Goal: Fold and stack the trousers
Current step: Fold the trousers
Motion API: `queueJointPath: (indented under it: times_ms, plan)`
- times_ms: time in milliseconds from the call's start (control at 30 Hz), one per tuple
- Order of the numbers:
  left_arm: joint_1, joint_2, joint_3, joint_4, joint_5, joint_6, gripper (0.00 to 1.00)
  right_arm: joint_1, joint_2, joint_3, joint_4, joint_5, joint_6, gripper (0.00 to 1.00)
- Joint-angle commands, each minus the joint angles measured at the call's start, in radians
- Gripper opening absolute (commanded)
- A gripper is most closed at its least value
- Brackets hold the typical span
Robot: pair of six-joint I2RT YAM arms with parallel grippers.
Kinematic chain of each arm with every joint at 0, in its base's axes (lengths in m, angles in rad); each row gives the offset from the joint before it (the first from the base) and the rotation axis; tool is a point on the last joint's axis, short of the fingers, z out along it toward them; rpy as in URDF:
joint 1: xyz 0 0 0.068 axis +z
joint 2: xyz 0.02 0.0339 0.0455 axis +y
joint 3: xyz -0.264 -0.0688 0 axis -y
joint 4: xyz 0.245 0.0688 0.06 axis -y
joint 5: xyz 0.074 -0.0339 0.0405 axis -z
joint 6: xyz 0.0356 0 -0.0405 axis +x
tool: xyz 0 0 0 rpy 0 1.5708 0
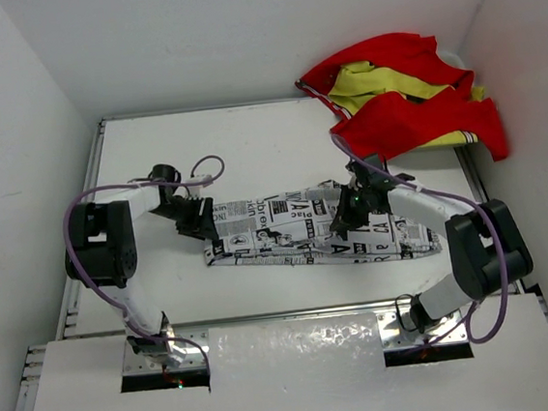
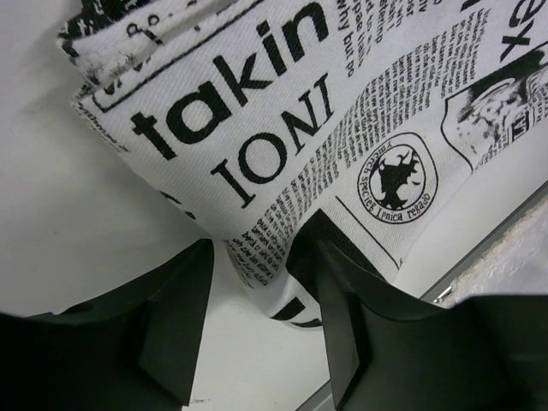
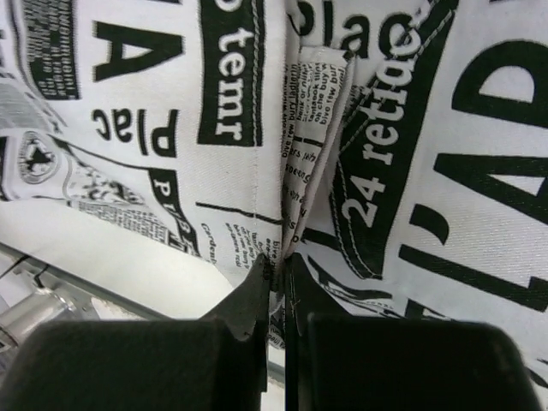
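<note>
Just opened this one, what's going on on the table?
Two robot arms are working on newspaper-print trousers, which lie in a long, partly folded strip across the white table. The left gripper is at the strip's left end, jaws apart with a corner of cloth between them. The right gripper is further right, pinched shut on a fold of the trousers. A red and yellow garment lies heaped in the far right corner.
</note>
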Motion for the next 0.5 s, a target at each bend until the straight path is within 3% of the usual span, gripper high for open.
queueJointPath:
  times_ms: [0,67,167,200,267,367,400,433,467]
  plan:
    - [0.010,-0.019,0.029,-0.023,0.013,0.037,0.49,-0.003,0.031,0.017,-0.023,0.008,-0.024,0.00]
    - [0.010,-0.016,0.019,-0.019,-0.010,0.037,0.54,-0.023,0.070,0.030,-0.017,0.049,-0.032,0.00]
    - [0.011,-0.008,-0.009,0.006,-0.027,0.029,0.57,-0.049,0.119,0.081,-0.039,0.101,-0.062,0.19]
    - [0.011,0.001,-0.017,0.020,-0.027,0.026,0.57,-0.050,0.128,0.124,-0.056,0.125,-0.100,0.33]
    - [0.004,0.016,-0.021,0.021,-0.015,0.028,0.55,-0.050,0.143,0.170,-0.127,0.184,-0.171,0.43]
    - [-0.005,0.038,-0.014,0.009,0.016,0.039,0.37,-0.056,0.133,0.239,-0.205,0.227,-0.243,0.56]
    - [-0.007,0.044,-0.014,0.006,0.036,0.040,0.25,-0.061,0.105,0.248,-0.214,0.249,-0.254,0.60]
    - [-0.007,0.050,-0.007,0.003,0.053,0.045,0.21,-0.079,0.087,0.245,-0.228,0.258,-0.259,0.62]
    - [-0.005,0.061,-0.001,-0.015,0.066,0.051,0.07,-0.093,0.044,0.228,-0.234,0.272,-0.263,0.65]
